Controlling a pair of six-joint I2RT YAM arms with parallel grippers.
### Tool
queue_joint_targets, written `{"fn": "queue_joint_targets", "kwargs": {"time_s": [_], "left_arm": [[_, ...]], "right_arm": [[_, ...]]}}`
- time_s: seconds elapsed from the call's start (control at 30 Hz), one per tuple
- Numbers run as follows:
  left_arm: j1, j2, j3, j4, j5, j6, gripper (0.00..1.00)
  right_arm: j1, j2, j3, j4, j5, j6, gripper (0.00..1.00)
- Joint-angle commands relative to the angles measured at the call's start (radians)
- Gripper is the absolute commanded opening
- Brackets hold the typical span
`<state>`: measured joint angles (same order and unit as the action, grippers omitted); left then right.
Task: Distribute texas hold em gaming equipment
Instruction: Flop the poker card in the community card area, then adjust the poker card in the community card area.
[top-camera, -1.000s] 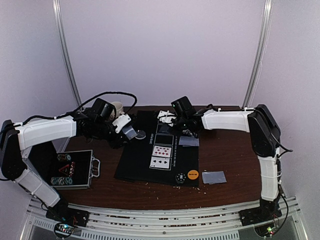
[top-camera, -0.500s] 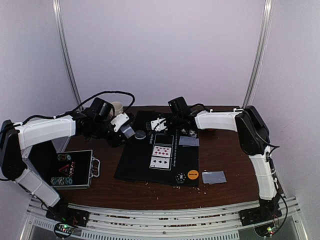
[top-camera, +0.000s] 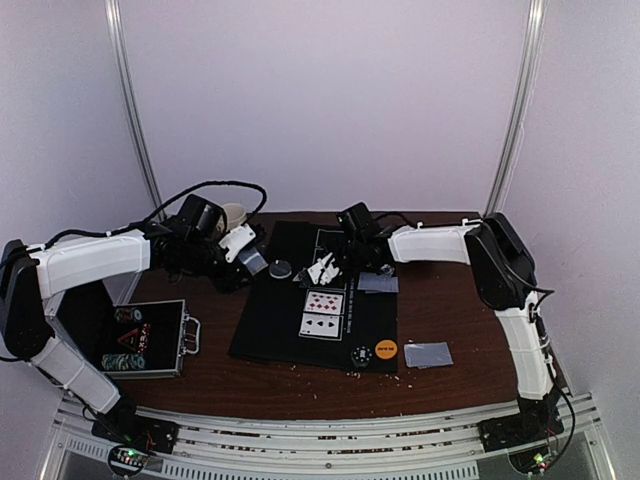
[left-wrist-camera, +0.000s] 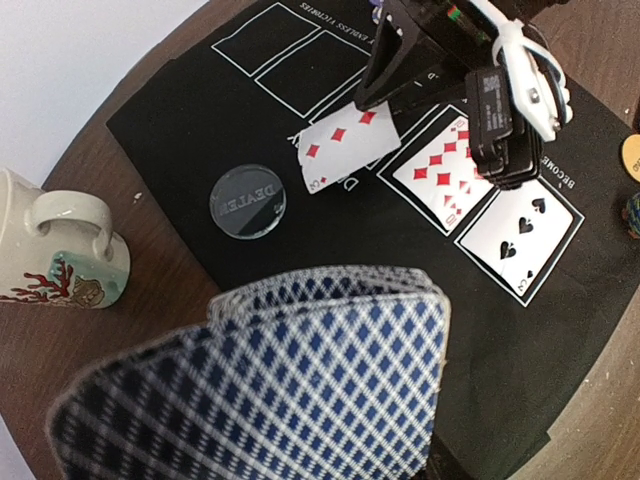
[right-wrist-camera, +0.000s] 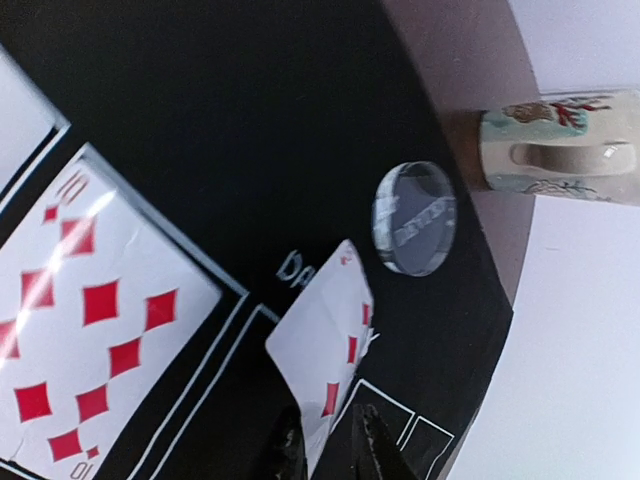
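My right arm (top-camera: 430, 240) has been folding in and swinging leftward, carrying its card down from the far end of the mat to the outlined box just beyond the ten, while my left arm (top-camera: 95, 260) has hardly been shifting at all. Working from the big things down: the brown surface (top-camera: 460, 310) is carrying a black mat (top-camera: 265, 325) with white card boxes printed along it, and a metal case (top-camera: 145, 340) with chips showing is lying well to the left of it. My left fingers (top-camera: 243, 246) are gripping the deck (left-wrist-camera: 270, 380), its checked backs filling the near part of the left wrist view, and are holding it over the left side of the surface, near the mug (left-wrist-camera: 60, 250). On the mat, the ten of diamonds (left-wrist-camera: 445, 170) and a spade card (left-wrist-camera: 520, 230) are lying face up in neighbouring boxes. My right fingers (right-wrist-camera: 378, 450) are pinching one end of a diamond card (right-wrist-camera: 320, 350), which is hanging face up, tilted and skewed over the next box; whether its free end is touching the mat I cannot tell. The clear dealer disc (left-wrist-camera: 247, 202) is sitting just beside that box. I judge that I am laying the third shared card. The next move is calling for lowering it flat, squaring it with the outline, then opening and lifting straight away so that it is not dragging toward the disc or the ten.
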<state>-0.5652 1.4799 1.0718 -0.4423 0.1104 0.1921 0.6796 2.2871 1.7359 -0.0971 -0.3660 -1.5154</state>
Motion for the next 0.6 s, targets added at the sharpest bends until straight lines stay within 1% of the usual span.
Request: {"fn": "queue_joint_targets", "kwargs": {"time_s": [0.0,0.1,0.17,0.23,0.37,0.47,0.57], "left_arm": [[0.011,0.003,0.019,0.039,0.009,0.0,0.42],[0.01,0.005,0.019,0.04,0.009,-0.001,0.42],[0.01,0.005,0.019,0.039,0.009,0.0,0.42],[0.011,0.002,0.019,0.039,0.008,-0.001,0.42],[0.01,-0.002,0.02,0.04,0.012,-0.002,0.42],[0.011,-0.011,0.018,0.04,0.005,-0.002,0.42],[0.01,-0.021,0.016,0.042,0.0,-0.003,0.42]], "right_arm": [[-0.019,-0.036,-0.062,-0.062,0.058,-0.113,0.22],[-0.029,-0.055,-0.088,-0.05,0.099,-0.134,0.28],[-0.039,-0.077,-0.113,0.004,0.11,-0.101,0.31],[-0.052,-0.11,-0.146,0.08,0.117,-0.053,0.38],[-0.06,-0.179,-0.246,0.289,0.163,0.078,0.45],[-0.058,-0.251,-0.352,0.484,0.173,0.258,0.49],[-0.04,-0.335,-0.435,0.654,0.212,0.59,0.53]]}}
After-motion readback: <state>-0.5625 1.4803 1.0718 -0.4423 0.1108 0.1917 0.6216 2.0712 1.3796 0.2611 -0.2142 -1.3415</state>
